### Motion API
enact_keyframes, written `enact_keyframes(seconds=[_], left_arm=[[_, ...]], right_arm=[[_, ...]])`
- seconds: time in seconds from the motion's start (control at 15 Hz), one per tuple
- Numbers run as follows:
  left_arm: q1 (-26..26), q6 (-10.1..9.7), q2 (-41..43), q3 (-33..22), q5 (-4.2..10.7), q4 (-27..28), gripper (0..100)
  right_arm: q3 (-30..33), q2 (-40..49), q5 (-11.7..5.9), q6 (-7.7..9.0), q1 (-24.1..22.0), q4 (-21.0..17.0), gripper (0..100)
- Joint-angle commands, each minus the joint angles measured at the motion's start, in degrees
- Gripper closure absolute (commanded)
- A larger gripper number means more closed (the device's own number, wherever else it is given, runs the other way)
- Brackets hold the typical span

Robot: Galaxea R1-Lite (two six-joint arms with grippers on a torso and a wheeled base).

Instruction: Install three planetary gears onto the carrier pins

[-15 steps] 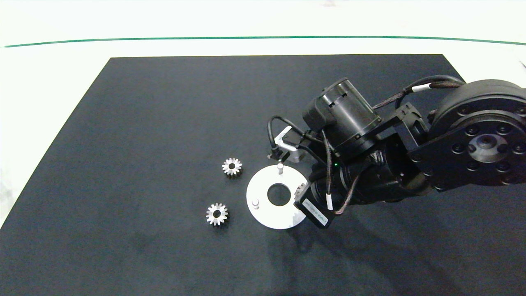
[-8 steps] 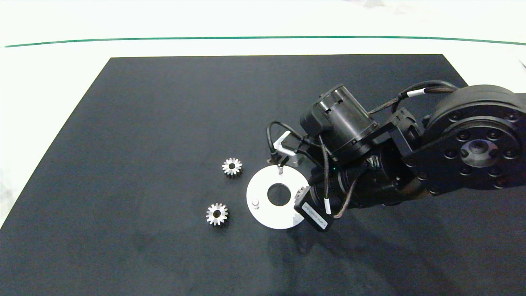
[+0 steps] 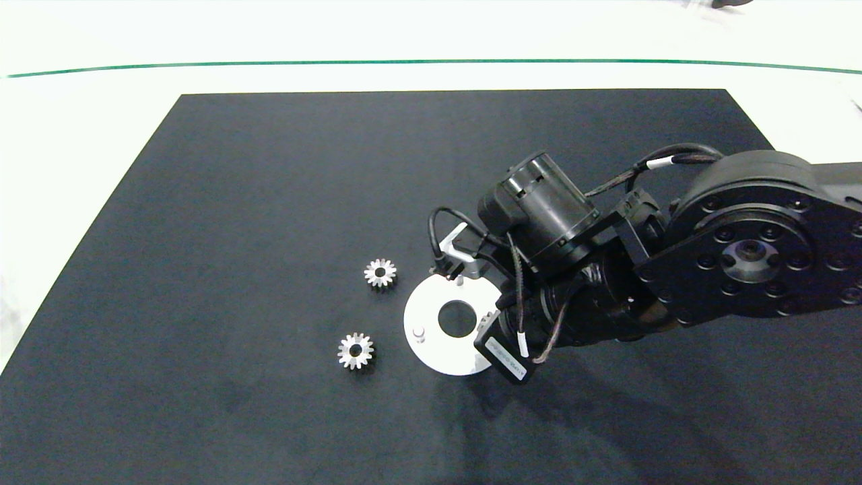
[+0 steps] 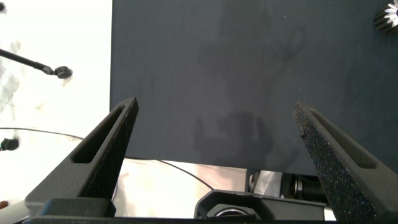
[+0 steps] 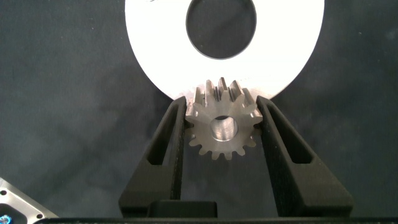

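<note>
My right gripper (image 5: 222,106) is shut on a silver planetary gear (image 5: 222,127), held flat at the rim of the white disc (image 5: 155,43); its bore looks pale inside. From above, the right arm (image 3: 559,269) covers the disc's (image 3: 431,347) right side and hides the gripper and most of that gear. Two carrier pins (image 3: 419,333) (image 3: 459,281) stand bare; the third is hidden under the wrist. Two more gears (image 3: 380,273) (image 3: 355,351) lie on the mat left of the disc. My left gripper (image 4: 217,155) hangs open and empty over the mat's near edge, outside the head view.
A black mat (image 3: 269,202) covers the white table (image 3: 81,135), with a green line (image 3: 269,64) along the back. Loose cables (image 4: 37,62) lie on the white surface beside the mat in the left wrist view. One gear (image 4: 387,15) shows at that view's corner.
The right arm has shifted left over the disc. The gear that peeked out beside the wrist still shows there. The loose gears and disc have not moved.
</note>
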State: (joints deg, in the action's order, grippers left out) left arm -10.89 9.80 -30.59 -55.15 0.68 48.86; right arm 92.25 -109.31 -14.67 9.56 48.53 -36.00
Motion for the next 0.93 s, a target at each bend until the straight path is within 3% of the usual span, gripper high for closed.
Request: enact_keyframes(seconds=[0.07,0.93], left_arm=[[0.0,0.04,0.0,0.0,0.02,0.3,0],[0.0,0.04,0.9,0.1,0.02,0.4,0]], right_arm=[[0.0,-0.4,-0.19,0.2,-0.1,-0.2,84],[-0.1,-0.6,-1.33,0.29,-0.4,-0.2,84]])
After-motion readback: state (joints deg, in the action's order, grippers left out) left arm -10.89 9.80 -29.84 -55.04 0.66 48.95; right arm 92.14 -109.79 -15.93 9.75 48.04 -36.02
